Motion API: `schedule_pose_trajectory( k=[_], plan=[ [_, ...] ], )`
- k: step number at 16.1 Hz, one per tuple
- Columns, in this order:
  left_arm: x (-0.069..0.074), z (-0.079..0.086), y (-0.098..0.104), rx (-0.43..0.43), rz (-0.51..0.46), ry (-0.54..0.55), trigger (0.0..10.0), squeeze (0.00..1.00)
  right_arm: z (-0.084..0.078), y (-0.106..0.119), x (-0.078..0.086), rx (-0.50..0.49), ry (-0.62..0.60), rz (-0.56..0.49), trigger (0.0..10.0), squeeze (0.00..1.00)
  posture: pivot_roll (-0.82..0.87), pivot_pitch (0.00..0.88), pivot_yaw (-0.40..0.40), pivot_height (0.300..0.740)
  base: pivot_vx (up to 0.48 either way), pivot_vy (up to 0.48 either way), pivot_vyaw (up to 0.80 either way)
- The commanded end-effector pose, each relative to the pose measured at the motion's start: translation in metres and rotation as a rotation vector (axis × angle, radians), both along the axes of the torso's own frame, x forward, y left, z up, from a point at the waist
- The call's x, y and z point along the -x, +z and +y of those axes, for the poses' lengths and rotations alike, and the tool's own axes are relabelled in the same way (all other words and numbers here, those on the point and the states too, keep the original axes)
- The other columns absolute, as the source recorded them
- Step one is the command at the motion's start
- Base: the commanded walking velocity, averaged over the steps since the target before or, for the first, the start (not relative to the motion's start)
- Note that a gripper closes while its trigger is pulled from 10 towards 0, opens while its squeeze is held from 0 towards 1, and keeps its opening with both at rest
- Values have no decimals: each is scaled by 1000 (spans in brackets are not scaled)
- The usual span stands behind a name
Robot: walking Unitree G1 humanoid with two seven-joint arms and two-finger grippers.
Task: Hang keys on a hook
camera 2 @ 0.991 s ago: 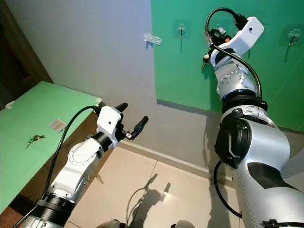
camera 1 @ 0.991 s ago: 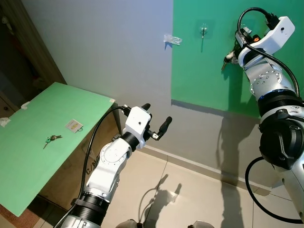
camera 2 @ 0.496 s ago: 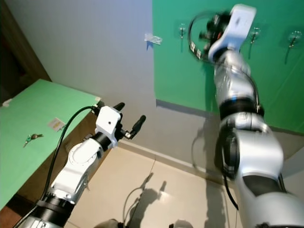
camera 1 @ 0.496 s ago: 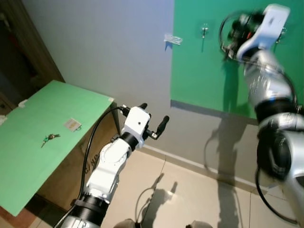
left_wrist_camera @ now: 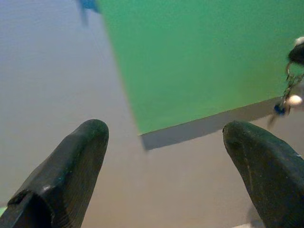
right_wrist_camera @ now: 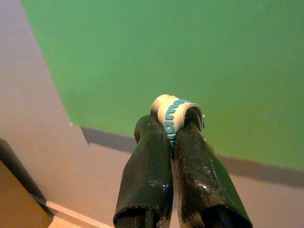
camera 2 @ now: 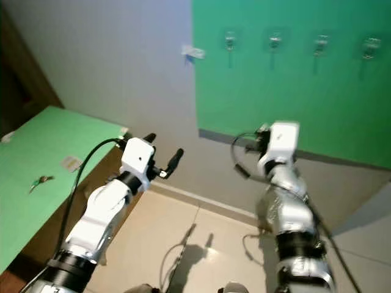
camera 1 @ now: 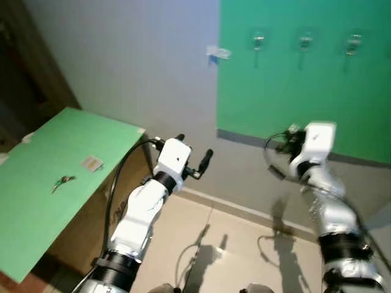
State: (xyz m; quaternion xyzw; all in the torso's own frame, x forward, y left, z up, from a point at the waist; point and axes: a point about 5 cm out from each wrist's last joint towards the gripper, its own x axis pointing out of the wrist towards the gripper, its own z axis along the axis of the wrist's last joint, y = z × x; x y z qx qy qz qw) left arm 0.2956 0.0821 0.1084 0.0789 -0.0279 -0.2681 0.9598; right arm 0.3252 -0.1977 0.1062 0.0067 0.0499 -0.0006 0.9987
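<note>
Green wall panel (camera 1: pixel 293 79) is carrying a row of hooks (camera 1: pixel 305 41) high above both arms. Since a second ago the right arm has dropped from hook height to well below the row, so hanging is looking undone and needing another reach. The right gripper (right_wrist_camera: pixel 172 137) is squeezing its jaws on a white-and-blue key tag (right_wrist_camera: pixel 175 114), pointing up out of the fingertips. The left gripper (left_wrist_camera: pixel 166 156) is idling with jaws apart. Another set of keys (camera 1: pixel 62 181) is lying on the green bench (camera 1: pixel 36 201).
</note>
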Motion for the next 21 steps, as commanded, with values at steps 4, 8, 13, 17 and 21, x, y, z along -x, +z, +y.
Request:
schedule_pose_trajectory(
  k=[4,8,13,17,21],
  plan=[
    [-9,2,2,-11,25,-1,10000,0,17,25,-2,23,52,-83,0,263,-239,0,122,740,0,480,-600],
    [-11,6,4,-48,-8,23,10000,0,25,27,-3,24,68,-100,0,184,-226,0,117,740,0,120,-303],
    [-9,5,2,-50,-7,31,10000,0,37,25,-2,23,119,-89,0,0,-221,4,114,740,0,0,0],
    [-9,0,6,-96,-41,6,10000,0,42,35,-2,41,163,-150,0,0,-225,5,116,740,366,305,0],
    [-9,-7,10,-115,-58,-26,10000,0,39,49,-8,32,164,-187,0,0,-228,4,118,740,454,0,0]
  ],
)
